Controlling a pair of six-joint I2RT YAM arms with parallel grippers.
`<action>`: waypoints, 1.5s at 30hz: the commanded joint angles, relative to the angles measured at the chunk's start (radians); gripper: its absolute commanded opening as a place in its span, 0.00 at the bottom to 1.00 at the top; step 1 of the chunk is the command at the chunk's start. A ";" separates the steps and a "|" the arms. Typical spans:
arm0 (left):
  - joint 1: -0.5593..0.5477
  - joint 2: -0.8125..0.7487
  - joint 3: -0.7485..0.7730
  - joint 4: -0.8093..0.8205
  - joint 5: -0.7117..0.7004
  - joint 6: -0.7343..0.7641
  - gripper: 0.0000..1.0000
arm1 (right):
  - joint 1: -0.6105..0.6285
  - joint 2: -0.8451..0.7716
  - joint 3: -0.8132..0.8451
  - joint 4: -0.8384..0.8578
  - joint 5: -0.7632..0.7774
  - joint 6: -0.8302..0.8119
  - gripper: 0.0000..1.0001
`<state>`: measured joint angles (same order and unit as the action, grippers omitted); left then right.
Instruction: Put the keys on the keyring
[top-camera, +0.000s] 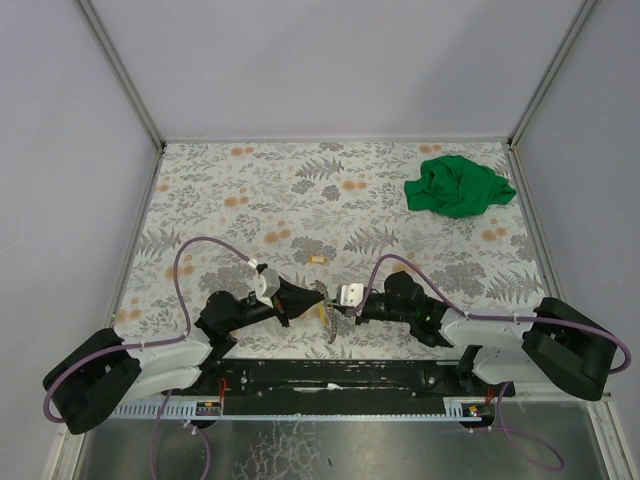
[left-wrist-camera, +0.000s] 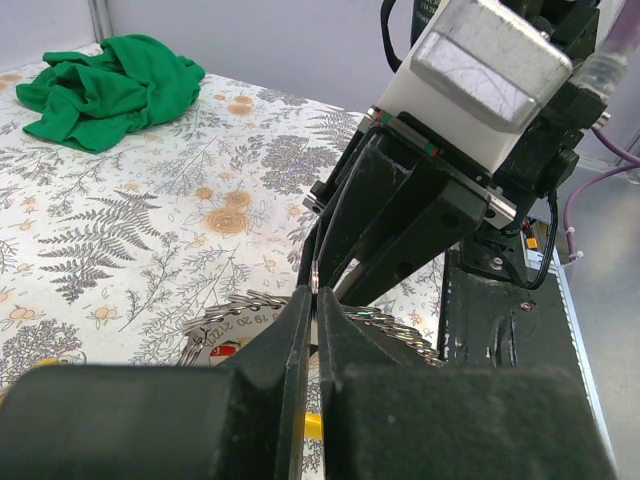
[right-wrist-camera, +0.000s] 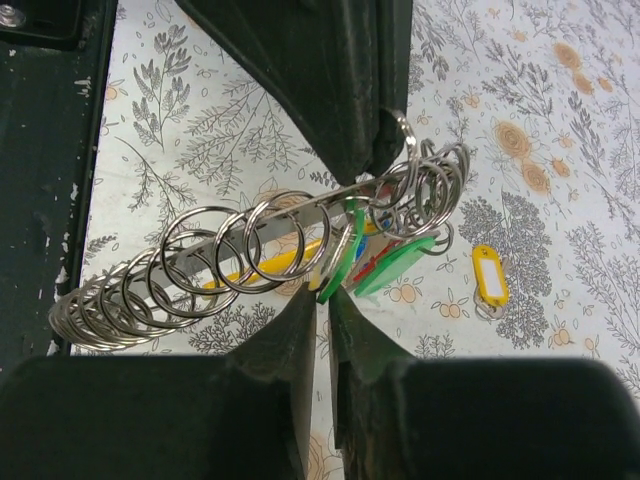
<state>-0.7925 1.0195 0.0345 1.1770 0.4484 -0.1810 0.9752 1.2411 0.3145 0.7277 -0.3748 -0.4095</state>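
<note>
With left pincer (left-wrist-camera: 312, 322) clamped fully closed, gripping the keyring (right-wrist-camera: 100, 312) and holding it off the table (top-camera: 420, 215) above the middle of its near edge, likely steadying the loop. Seemingly nipping the green key (right-wrist-camera: 340, 255) at the loop with right pincer (right-wrist-camera: 322, 300), almost closed, probably for threading. Leaving the yellow key (right-wrist-camera: 490, 278) lying just farther in.

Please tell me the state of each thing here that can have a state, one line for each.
left gripper: shut on the keyring.
right gripper: nearly shut, seemingly pinching the green key's tag.
keyring: held up between the two grippers.
green key: hanging at the keyring; whether it is threaded on is unclear.
yellow key: lying loose on the table.
green cloth: crumpled, untouched.
</note>
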 joint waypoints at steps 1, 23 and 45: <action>-0.004 -0.008 -0.002 0.044 0.007 0.019 0.00 | 0.008 -0.037 0.010 0.039 -0.004 -0.008 0.21; -0.004 0.037 -0.002 0.121 0.015 -0.015 0.00 | 0.007 -0.016 0.005 0.101 -0.022 0.028 0.21; -0.004 0.017 -0.046 0.055 -0.065 -0.015 0.24 | 0.007 -0.189 0.144 -0.280 0.085 -0.147 0.00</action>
<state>-0.7925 1.0454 0.0067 1.1961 0.4034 -0.2111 0.9779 1.0882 0.3786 0.4877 -0.2798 -0.5163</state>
